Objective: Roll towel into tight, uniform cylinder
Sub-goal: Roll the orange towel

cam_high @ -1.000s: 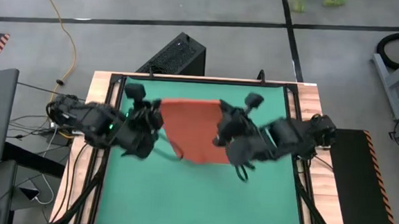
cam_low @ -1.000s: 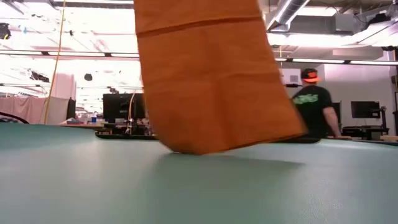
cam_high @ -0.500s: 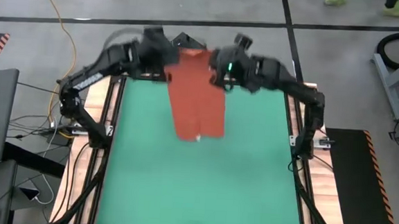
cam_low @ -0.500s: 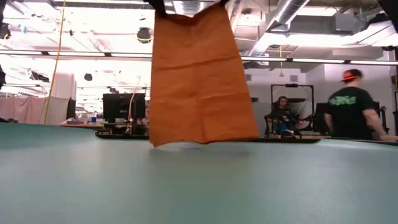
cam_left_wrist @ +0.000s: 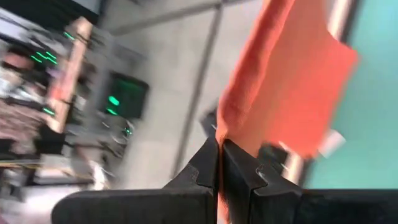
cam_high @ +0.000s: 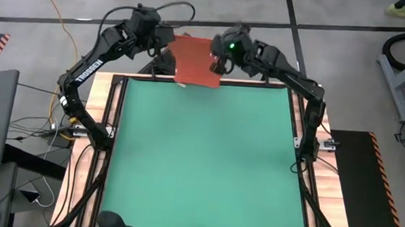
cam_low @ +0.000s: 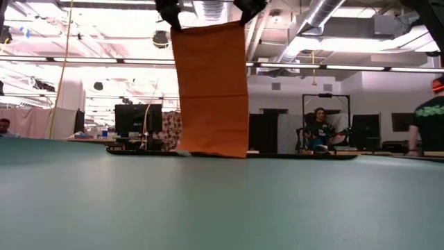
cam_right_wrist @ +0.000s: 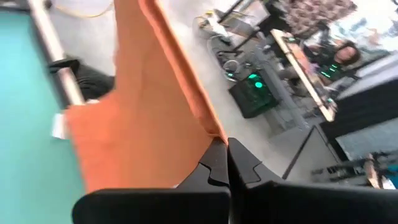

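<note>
The orange-red towel (cam_high: 195, 60) hangs as a flat sheet over the table's far edge, its small white tag (cam_high: 182, 84) at the bottom. Both grippers are high above the far edge of the green mat (cam_high: 207, 156). My left gripper (cam_high: 166, 42) is shut on the towel's upper left corner and my right gripper (cam_high: 217, 54) on its upper right corner. In the low view the towel (cam_low: 210, 90) drops straight down from the two grippers (cam_low: 168, 10) (cam_low: 248, 7). Whether its lower edge (cam_low: 211, 154) touches anything, I cannot tell. My left gripper pinches the towel's upper corner (cam_left_wrist: 220, 127) between its two shut fingers, right at the cloth's edge. The towel hangs below the fingers. My right gripper pinches the other upper corner (cam_right_wrist: 214, 134) between its two shut fingers. The top edge (cam_low: 208, 25) runs nearly straight between the two holds.
A dark box (cam_high: 182, 38) stands on the floor behind the table's far edge, under the towel. Wooden frame rails (cam_high: 112, 101) (cam_high: 308, 113) run along the mat's left and right sides. People (cam_low: 319, 128) are in the room beyond.
Both grippers have swung from over the mat's middle toward the table's far edge, keeping shut on the towel's top corners. The towel has gone with them: its lower edge, first low over the mat's middle, has swung out to the far edge.
</note>
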{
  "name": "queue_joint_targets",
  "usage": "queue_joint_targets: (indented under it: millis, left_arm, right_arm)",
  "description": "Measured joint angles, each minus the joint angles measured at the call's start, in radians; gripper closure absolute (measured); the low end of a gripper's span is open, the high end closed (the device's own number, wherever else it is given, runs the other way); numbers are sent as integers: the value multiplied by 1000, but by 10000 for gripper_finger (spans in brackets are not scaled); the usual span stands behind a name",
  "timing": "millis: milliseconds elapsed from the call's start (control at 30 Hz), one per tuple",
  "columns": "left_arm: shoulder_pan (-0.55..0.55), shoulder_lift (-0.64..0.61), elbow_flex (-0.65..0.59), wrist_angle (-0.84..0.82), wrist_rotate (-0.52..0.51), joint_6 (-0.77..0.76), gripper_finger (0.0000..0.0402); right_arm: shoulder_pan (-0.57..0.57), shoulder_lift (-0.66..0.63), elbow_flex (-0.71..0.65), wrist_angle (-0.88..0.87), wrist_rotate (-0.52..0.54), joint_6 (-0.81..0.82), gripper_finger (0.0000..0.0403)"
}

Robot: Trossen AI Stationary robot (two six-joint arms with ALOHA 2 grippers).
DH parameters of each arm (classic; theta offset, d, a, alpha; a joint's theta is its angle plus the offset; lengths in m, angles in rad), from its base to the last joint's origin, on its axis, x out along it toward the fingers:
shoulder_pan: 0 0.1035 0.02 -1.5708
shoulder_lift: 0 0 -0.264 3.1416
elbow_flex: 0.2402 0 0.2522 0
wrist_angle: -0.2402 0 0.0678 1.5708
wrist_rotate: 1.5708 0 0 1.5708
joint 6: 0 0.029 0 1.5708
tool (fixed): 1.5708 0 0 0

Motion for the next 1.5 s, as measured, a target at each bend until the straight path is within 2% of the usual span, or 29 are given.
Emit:
queue_joint_targets:
  millis: [133, 233, 333, 400, 567, 667, 867, 1100, 1233, 1367, 1500]
  left_arm:
    - [-41, 0, -22, -197, 6, -131, 401]
    - [-95, -3, -21, -346, 60, -272, 401]
    - [-178, -2, -21, -453, 128, -409, 401]
    - [-256, -4, -39, -466, 124, -469, 401]
    - [-475, -36, -207, -411, 95, -566, 401]
    - [-615, -64, -337, -379, 43, -671, 401]
    - [-902, -100, -611, -268, -56, -970, 401]
    - [-1227, -100, -876, -8, -53, -1276, 401]
    - [-1338, -100, -973, 203, -51, -1396, 401]
    - [-1399, -98, -1044, 392, -35, -1413, 401]
    - [-1410, -98, -1080, 464, -36, -1414, 401]
  right_arm:
    - [88, 4, 0, -108, -2, 39, 402]
    - [166, 4, 0, -191, -5, 121, 402]
    - [252, 4, 0, -286, -4, 218, 402]
    - [315, 4, -2, -348, -3, 284, 402]
    - [483, 0, -126, -379, 18, 447, 402]
    - [591, 1, -239, -348, 29, 547, 401]
    - [805, 1, -491, -149, 80, 735, 401]
    - [966, 1, -731, 185, 91, 883, 401]
    - [1005, 1, -811, 298, 89, 949, 402]
    - [1029, 1, -868, 371, 70, 1003, 402]
    - [1046, 1, -900, 384, 31, 1091, 402]
